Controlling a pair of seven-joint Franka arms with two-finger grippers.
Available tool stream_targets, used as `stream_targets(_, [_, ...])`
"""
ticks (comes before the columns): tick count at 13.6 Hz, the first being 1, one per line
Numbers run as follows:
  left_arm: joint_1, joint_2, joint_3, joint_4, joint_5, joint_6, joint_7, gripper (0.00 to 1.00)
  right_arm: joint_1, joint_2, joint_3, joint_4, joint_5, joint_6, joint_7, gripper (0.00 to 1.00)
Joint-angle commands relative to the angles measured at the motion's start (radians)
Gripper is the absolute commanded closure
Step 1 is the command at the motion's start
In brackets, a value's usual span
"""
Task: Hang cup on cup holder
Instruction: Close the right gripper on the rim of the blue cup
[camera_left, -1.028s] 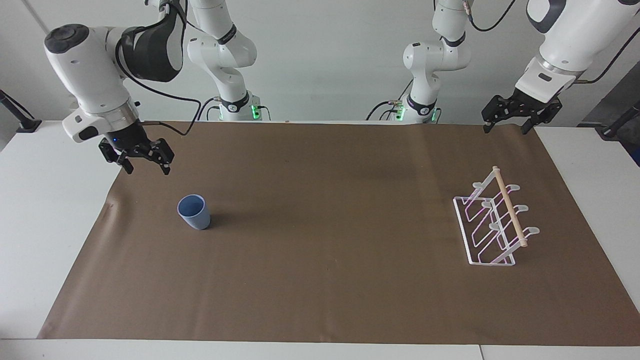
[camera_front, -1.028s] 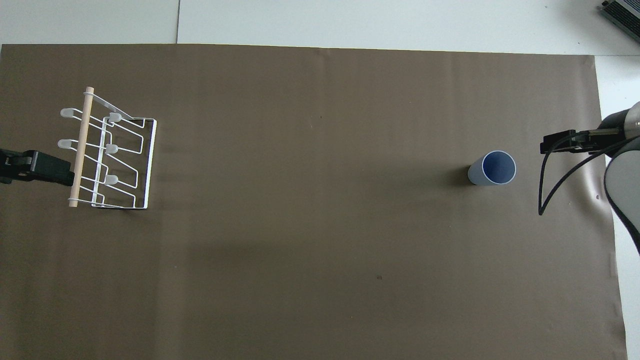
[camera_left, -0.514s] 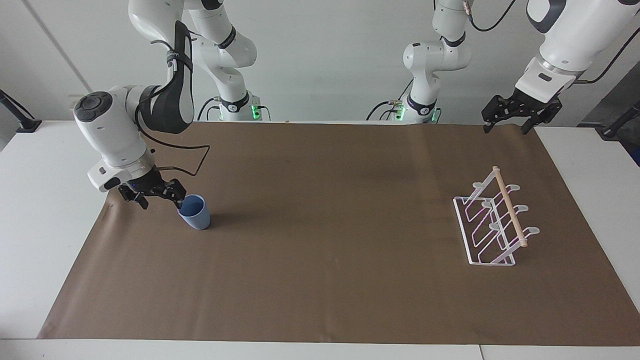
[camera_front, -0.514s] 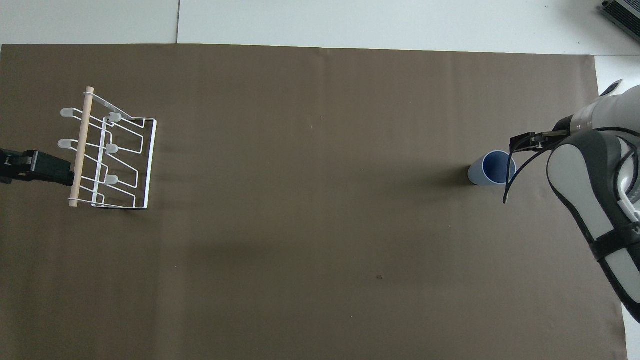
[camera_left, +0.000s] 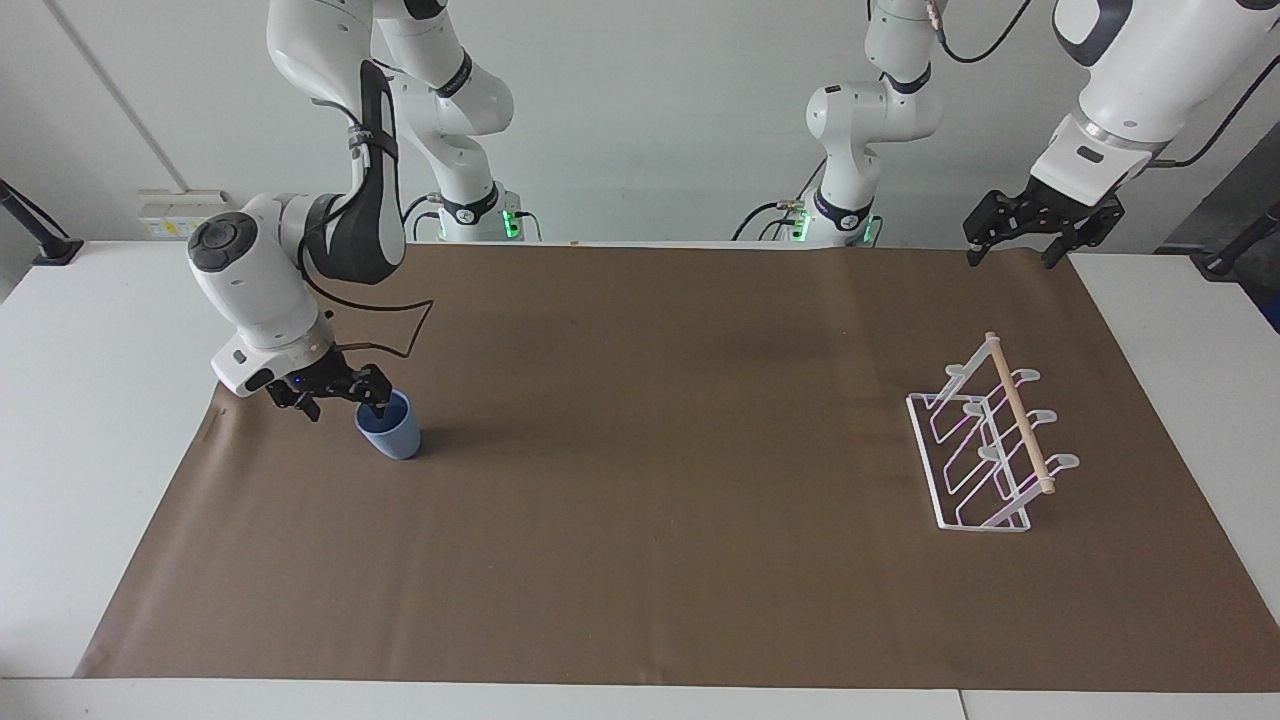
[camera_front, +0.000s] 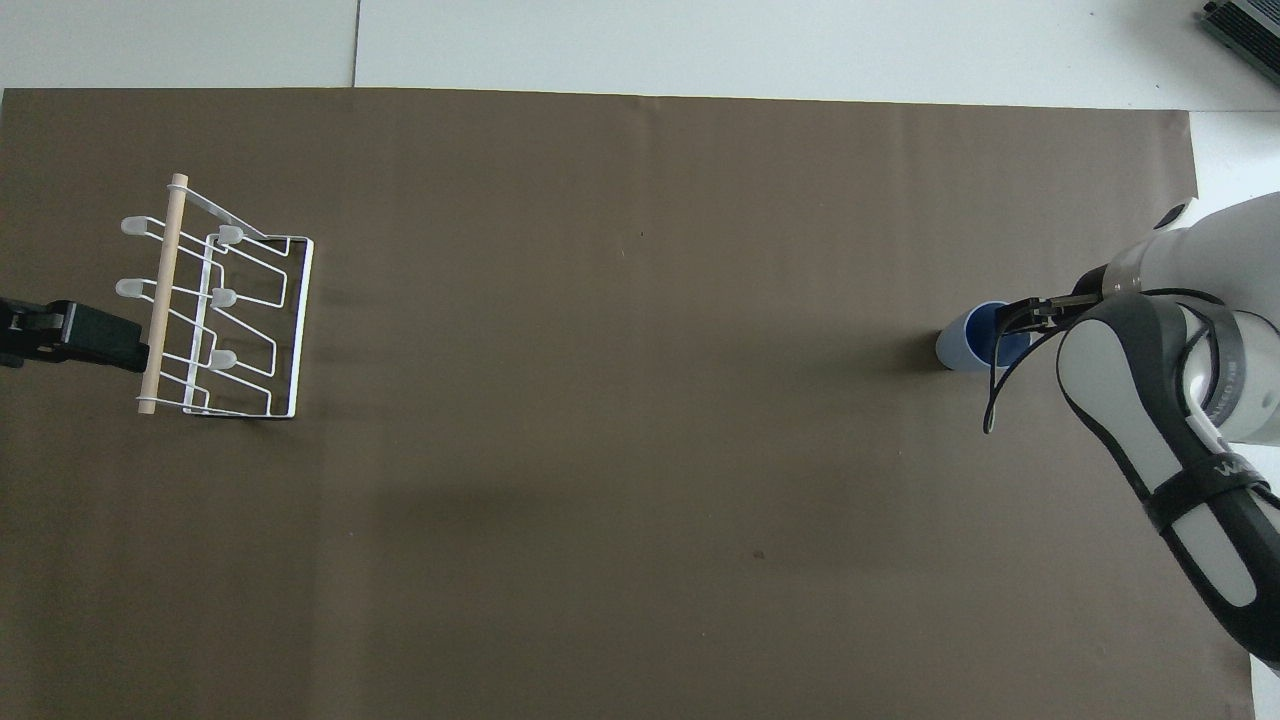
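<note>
The light-blue cup (camera_left: 393, 437) stands upright on the brown mat toward the right arm's end of the table; it also shows in the overhead view (camera_front: 958, 346). My right gripper (camera_left: 345, 405) is low at the cup's rim and open: one finger dips at the cup's mouth, the other stays outside it. It also shows in the overhead view (camera_front: 1012, 318). The white wire cup holder (camera_left: 985, 450) with its wooden dowel stands empty toward the left arm's end, and shows in the overhead view too (camera_front: 228, 300). My left gripper (camera_left: 1010, 257) waits open, raised over the mat's edge beside the holder.
The brown mat (camera_left: 650, 520) covers most of the white table (camera_left: 90, 420). The right arm's cable loops down beside the cup. A grey device (camera_front: 1245, 30) sits at the table's corner farthest from the robots.
My right gripper came almost straight down to the cup, reaching its rim. The cup, the holder and the left arm have not moved.
</note>
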Motion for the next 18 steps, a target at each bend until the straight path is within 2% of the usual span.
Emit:
stream_targets(1, [0.006,-0.024,-0.003,-0.03,0.02,0.02,0.003,0.0,-0.004,-0.021,0.003,-0.043,0.025,0.042,-0.038,0.0])
stream_targets(8, [0.006,-0.024,-0.003,-0.03,0.02,0.02,0.003,0.0,-0.003,0.001,0.006,-0.046,0.025,0.073,-0.046,0.0])
stream_targets(11, [0.003,-0.024,-0.01,-0.03,0.02,0.023,0.0,0.0,-0.003,0.001,0.01,-0.046,0.025,0.072,-0.046,0.44])
stream_targets(14, [0.001,-0.029,-0.014,-0.038,0.018,0.01,0.005,0.0,-0.003,0.001,0.012,-0.046,0.025,0.069,-0.046,0.7])
stream_targets(16, [-0.012,-0.034,-0.003,-0.03,0.018,0.012,0.015,0.0,-0.003,0.001,0.013,-0.044,0.026,0.061,-0.03,1.0])
stream_targets(18, [-0.028,-0.021,0.008,-0.007,0.009,-0.003,0.02,0.0,-0.003,0.002,0.013,-0.037,0.038,0.053,-0.026,1.0])
